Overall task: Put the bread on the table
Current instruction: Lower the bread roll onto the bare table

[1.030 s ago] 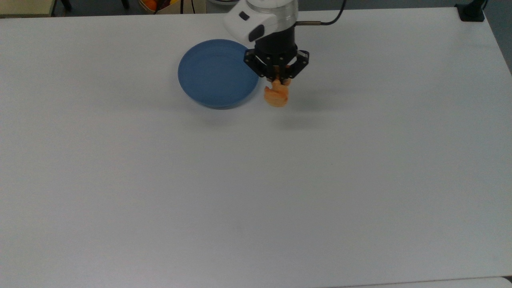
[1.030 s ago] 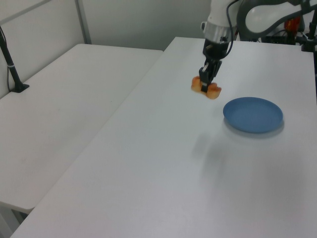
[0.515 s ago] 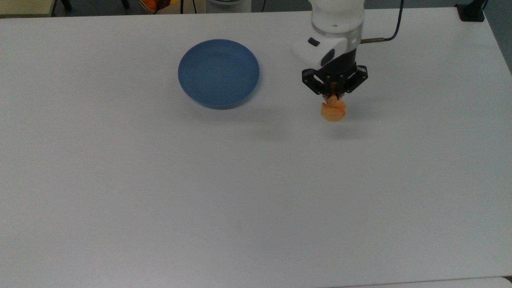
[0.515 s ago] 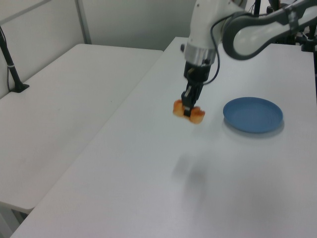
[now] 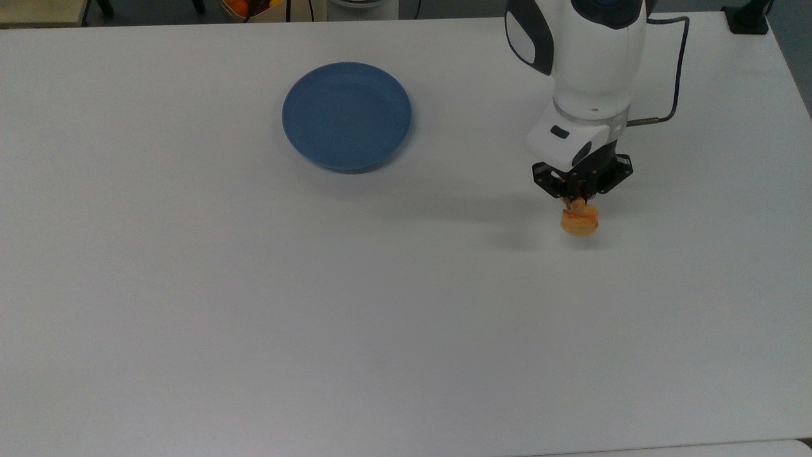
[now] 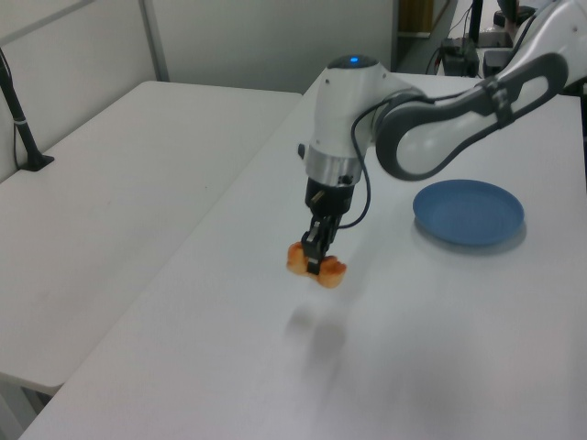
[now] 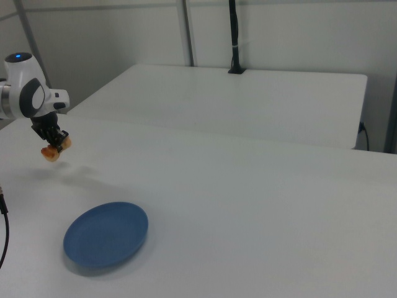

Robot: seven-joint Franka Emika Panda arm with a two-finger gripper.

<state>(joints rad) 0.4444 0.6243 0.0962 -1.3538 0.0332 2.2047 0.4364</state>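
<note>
Ridged oblong bread (image 5: 578, 222) in gripper (image 5: 578, 204) over matte table (image 5: 317, 304)

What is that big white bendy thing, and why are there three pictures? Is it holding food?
The white bendy thing is a robot arm. At its end is a black gripper, like a hand with two fingers. It is pinching a small golden bread and holding it up in the air, just above the white table; you can see its shadow underneath. The three pictures show the same moment from three cameras: one looks down from above, and two look from the sides. A round blue plate also sits on the table with nothing on it, well away from the bread. The side views show the bread too.
</note>
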